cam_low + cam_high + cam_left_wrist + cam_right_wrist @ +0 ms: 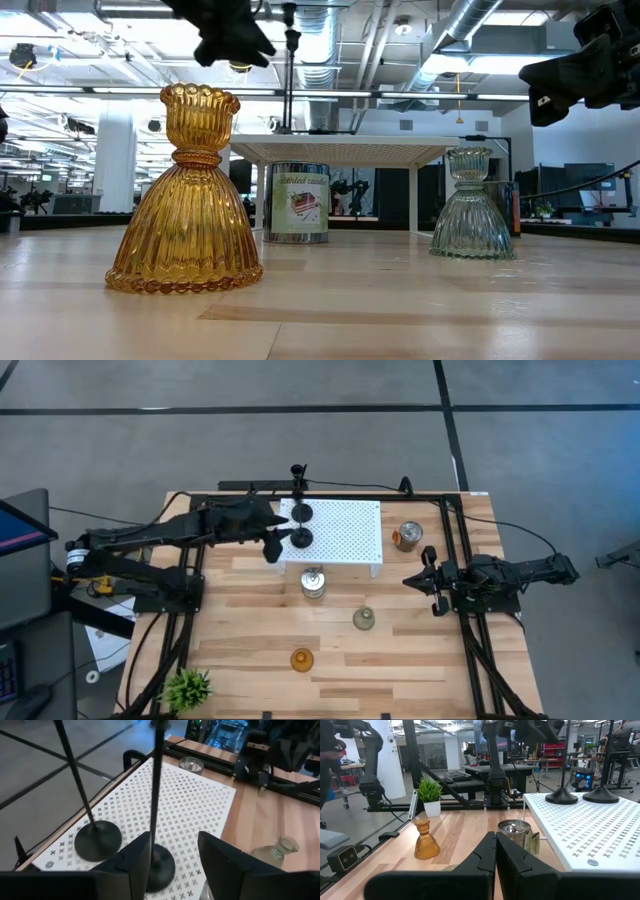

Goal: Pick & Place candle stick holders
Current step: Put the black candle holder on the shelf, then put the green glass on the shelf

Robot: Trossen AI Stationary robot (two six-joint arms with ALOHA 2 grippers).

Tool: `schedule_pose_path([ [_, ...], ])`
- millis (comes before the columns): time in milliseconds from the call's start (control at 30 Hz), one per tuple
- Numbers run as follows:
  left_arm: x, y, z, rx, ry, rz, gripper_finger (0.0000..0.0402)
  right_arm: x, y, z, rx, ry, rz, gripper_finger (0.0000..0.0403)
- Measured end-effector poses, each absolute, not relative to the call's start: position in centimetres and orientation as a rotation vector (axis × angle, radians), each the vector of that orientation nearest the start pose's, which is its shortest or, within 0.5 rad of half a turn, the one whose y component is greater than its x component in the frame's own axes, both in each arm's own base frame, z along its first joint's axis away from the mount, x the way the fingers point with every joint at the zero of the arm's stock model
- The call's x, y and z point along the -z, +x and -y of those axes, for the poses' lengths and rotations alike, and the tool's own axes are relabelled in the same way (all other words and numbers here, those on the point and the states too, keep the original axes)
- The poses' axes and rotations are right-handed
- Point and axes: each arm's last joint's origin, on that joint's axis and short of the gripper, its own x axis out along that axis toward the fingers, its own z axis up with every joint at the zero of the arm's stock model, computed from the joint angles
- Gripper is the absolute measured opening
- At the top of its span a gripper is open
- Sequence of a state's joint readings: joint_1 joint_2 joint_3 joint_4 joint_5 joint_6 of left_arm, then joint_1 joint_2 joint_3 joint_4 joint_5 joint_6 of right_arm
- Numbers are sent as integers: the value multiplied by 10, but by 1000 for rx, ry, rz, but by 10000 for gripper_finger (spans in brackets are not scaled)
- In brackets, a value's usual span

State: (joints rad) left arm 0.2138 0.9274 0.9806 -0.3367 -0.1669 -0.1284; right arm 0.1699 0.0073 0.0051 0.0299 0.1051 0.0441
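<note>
high view, two black candle stick holders (pixel 301 526) upright on white shelf (pixel 350 530), left gripper (pixel 172 855) jaws open near one stem

We can read one label only: the tin (pixel 296 203) standing just beside the white perforated stand's (pixel 345 150) legs in the low view carries script lettering that looks like "scented candle" above a small picture. The same tin (pixel 314 584) seen from above, just in front of the stand (pixel 345 530), shows us no legible text.
</note>
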Motion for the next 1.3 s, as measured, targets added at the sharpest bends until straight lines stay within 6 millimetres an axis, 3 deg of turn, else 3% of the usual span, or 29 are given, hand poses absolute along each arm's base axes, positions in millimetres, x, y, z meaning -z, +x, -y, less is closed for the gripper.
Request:
schedule_pose_path([
  [333, -366, 174, -42, -382, -132, -256, 131, -167, 97, -14, -65, 49, 26, 0],
  [533, -366, 175, -38, -231, -60, -268, 91, -167, 97, -14, -65, 49, 26, 0],
  [767, -363, 181, -36, -135, -19, -292, 14, -168, 97, -14, -65, 48, 27, 0],
  [933, -359, 183, -30, -90, 26, -330, 6, -168, 97, -14, -65, 49, 26, 0],
  [1300, -303, 193, 2, 113, 173, -398, 5, -168, 97, -14, -65, 48, 27, 0],
])
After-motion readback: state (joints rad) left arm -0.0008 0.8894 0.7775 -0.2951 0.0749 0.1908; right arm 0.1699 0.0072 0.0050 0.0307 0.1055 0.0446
